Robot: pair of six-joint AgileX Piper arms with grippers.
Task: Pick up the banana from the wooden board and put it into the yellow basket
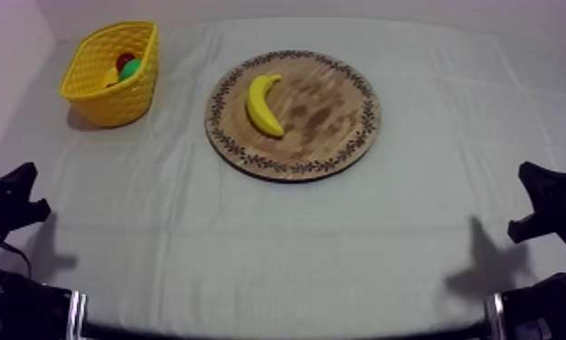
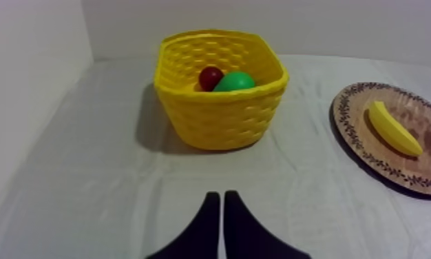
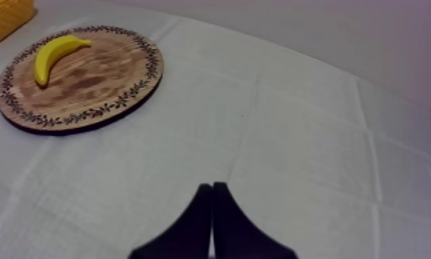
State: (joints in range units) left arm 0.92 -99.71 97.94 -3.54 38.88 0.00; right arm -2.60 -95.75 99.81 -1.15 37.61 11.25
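Note:
The yellow banana [image 1: 263, 106] lies on the left half of the round wooden board [image 1: 336, 118] at the table's middle back. At the back left stands the yellow basket [image 1: 113, 95]. My left gripper [image 1: 32, 192] is held up at the left edge, far from both. In the left wrist view its fingers [image 2: 222, 210] lie together as a narrow wedge, facing the basket [image 2: 218, 117], with the banana [image 2: 394, 129] off to the side. My right gripper [image 1: 524, 201] rests low at the right. Its fingers [image 3: 212, 203] are also pressed together, well short of the board [image 3: 94, 86] and banana [image 3: 56, 54].
Inside the basket lie a small red fruit [image 2: 210, 76] and a green fruit [image 2: 233, 82]. A pale wall runs close behind the basket and along the table's left side. Bare cloth stretches between both grippers and the board.

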